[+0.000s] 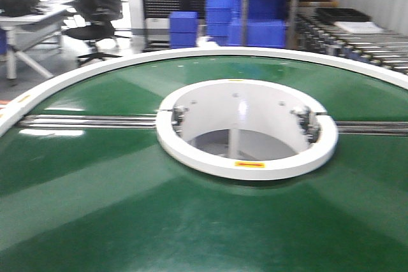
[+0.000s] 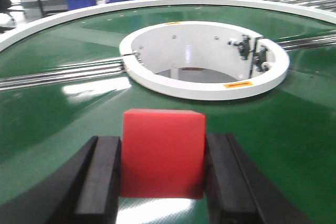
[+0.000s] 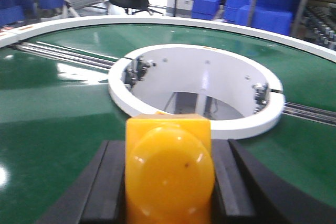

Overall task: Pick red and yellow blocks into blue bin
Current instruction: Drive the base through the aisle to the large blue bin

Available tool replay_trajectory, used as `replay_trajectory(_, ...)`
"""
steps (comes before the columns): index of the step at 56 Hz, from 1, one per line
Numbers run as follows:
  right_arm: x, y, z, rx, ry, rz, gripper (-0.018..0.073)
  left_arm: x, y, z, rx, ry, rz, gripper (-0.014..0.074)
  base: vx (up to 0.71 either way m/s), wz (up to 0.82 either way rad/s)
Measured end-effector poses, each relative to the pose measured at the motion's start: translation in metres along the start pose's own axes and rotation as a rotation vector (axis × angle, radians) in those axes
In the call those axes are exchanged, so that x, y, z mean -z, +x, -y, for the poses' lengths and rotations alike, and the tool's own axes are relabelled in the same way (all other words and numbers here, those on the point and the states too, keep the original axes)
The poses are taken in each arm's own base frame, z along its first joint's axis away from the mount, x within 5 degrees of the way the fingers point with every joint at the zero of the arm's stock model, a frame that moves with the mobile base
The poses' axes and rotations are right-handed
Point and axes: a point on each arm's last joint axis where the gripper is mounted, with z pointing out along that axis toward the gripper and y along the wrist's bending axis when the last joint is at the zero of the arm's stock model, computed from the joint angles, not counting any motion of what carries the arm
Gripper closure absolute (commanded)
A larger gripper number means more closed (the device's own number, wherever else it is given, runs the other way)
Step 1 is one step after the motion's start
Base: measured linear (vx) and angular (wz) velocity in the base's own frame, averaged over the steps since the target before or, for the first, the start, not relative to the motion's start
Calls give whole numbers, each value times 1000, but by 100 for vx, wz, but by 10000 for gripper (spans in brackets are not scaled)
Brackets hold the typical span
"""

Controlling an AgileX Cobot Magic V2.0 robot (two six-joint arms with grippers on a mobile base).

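Observation:
In the left wrist view a plain red block (image 2: pixel 163 153) sits squeezed between my left gripper's (image 2: pixel 163 179) two black fingers, held above the green surface. In the right wrist view a yellow block (image 3: pixel 169 169) with a round stud facing the camera is clamped by my right gripper (image 3: pixel 169 182). Neither gripper appears in the front view. The blue bin is out of view.
A round green conveyor table (image 1: pixel 95 208) with a white outer rim surrounds a white central ring (image 1: pixel 247 125) with an open well. Metal rails (image 1: pixel 89 121) cross the belt. Stacked blue crates (image 1: pixel 245 17), a roller conveyor (image 1: pixel 363 42) and office chairs (image 1: pixel 95 4) stand beyond.

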Motion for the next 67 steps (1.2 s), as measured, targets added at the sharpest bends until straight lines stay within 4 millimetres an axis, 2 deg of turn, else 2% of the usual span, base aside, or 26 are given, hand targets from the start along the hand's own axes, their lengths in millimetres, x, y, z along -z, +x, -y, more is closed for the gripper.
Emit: replay_trajectory(67,0,0,0,0,0,0,570,0,0,0,0,0,0,596,-11,45)
